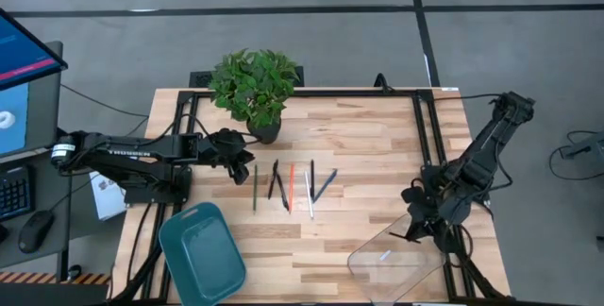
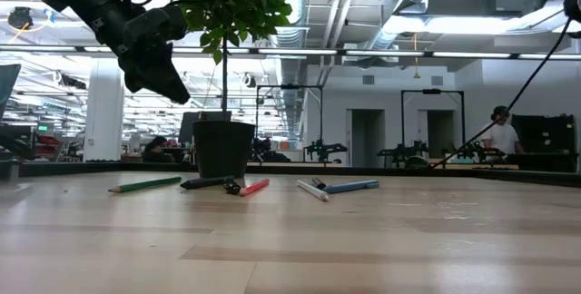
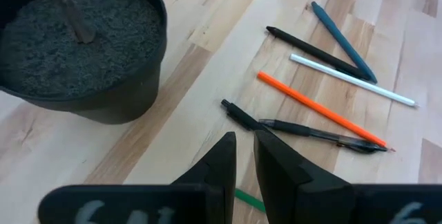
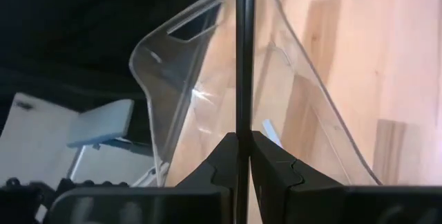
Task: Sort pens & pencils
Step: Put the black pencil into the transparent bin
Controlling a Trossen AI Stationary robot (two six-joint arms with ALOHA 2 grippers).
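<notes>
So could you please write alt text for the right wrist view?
The right gripper is shut on a thin black pen, held roughly level above the clear plastic tray at the wooden table's edge.

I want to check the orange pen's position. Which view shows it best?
The left wrist view: the orange pen lies whole and close among the others. The high view shows it as a thin line; the low view sees it end-on. The right wrist view misses it.
</notes>
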